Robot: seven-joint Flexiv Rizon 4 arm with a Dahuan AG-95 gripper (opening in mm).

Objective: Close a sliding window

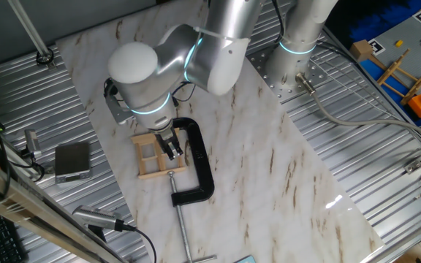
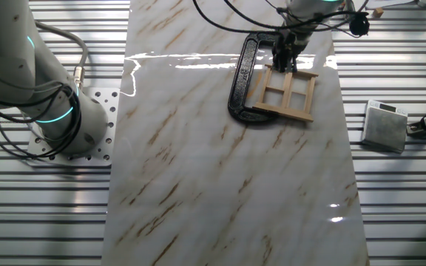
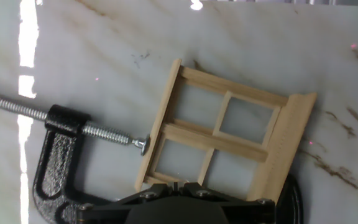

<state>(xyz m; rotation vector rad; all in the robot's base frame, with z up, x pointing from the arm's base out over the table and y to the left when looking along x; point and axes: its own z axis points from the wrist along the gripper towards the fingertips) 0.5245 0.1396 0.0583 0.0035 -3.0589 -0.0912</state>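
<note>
The sliding window (image 1: 154,156) is a small light-wood frame with four panes, lying flat on the marble board. It also shows in the other fixed view (image 2: 288,93) and in the hand view (image 3: 222,134). A black C-shaped clamp (image 1: 202,166) holds it at one side, with its screw tip against the frame edge (image 3: 140,145). My gripper (image 1: 172,149) hangs straight down over the window's side next to the clamp, fingertips at the frame. In the hand view my gripper (image 3: 178,185) has its two fingers drawn together with only a thin slit between them, at the frame's near edge.
A grey box (image 1: 73,161) lies on the ribbed metal table beside the board, and it shows in the other fixed view (image 2: 384,125). The arm's base (image 2: 58,118) stands off the board. Coloured toys (image 1: 415,80) sit at the far corner. The clamp's long screw (image 1: 183,230) reaches toward the board's front edge.
</note>
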